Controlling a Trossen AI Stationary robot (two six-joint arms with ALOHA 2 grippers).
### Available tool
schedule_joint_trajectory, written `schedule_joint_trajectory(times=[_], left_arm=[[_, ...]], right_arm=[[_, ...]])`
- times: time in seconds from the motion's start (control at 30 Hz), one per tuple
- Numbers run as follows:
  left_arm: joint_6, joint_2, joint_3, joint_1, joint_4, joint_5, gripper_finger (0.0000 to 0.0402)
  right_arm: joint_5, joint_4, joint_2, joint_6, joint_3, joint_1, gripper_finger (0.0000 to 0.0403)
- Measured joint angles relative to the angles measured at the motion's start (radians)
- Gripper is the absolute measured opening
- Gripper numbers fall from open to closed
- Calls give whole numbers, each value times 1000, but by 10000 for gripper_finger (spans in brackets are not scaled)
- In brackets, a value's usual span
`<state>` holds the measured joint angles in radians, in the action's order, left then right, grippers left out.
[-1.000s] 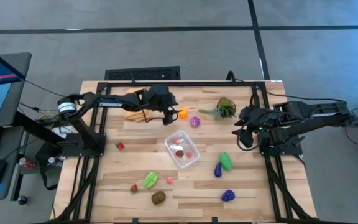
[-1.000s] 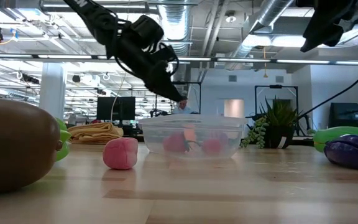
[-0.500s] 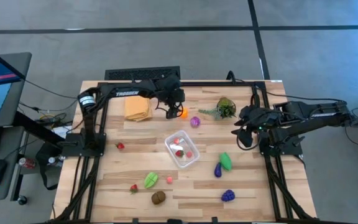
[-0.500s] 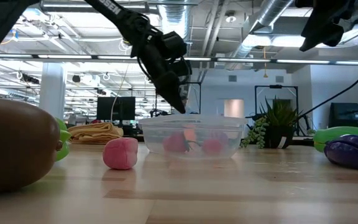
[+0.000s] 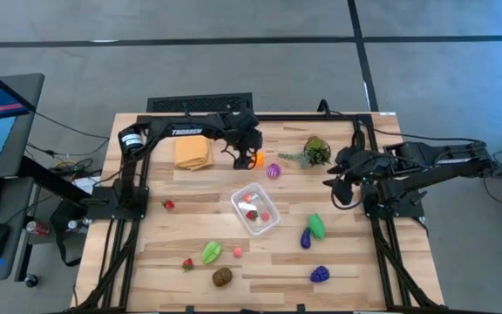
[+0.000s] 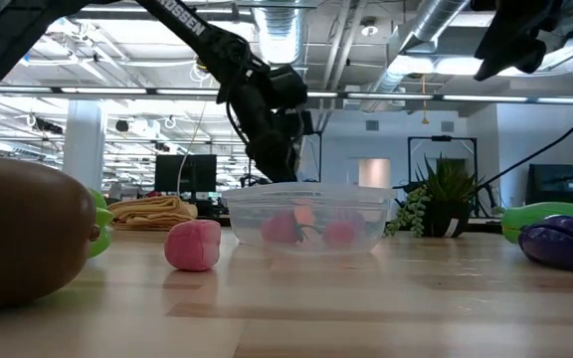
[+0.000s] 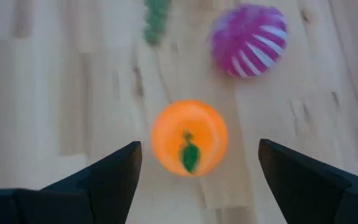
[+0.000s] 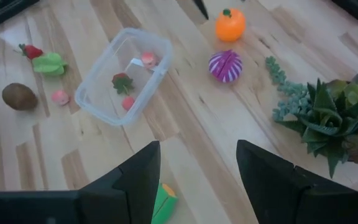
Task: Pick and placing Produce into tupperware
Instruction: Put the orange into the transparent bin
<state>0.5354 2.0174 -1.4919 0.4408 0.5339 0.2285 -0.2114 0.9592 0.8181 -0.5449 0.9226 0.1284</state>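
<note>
An orange toy fruit lies on the wooden table at the far middle. My left gripper is open just above it, one finger on either side and apart from it. A purple striped piece lies just right of the orange. The clear tupperware stands at the table's middle with a few red and pink pieces inside. My right gripper hangs open above the table's right side with nothing between its fingers.
More produce lies near the front: a green piece, a purple one, a blue one, a brown one, another green one. A folded yellow cloth lies far left, and a plant sprig far right.
My left gripper has moved down over the orange fruit, turning about as the arm swung. Its fingers have opened. Nothing on the table has moved.
</note>
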Motion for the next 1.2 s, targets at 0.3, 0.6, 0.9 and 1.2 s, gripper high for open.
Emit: schedule_joint_trajectory(times=[0.3, 0.6, 0.9, 1.2], left_arm=[[-19, 30, 0, -17, -28, -1, 314], [-47, 48, 1, -21, -51, -24, 314], [-52, 48, 1, -21, -56, -32, 314], [-92, 47, 1, -21, -68, -33, 314]], right_arm=[[-2, -15, 1, -4, 0, 0, 234], [-1, -25, 1, -5, 0, 0, 234], [0, -25, 1, -5, 0, 0, 234], [0, -25, 1, -5, 0, 0, 234]])
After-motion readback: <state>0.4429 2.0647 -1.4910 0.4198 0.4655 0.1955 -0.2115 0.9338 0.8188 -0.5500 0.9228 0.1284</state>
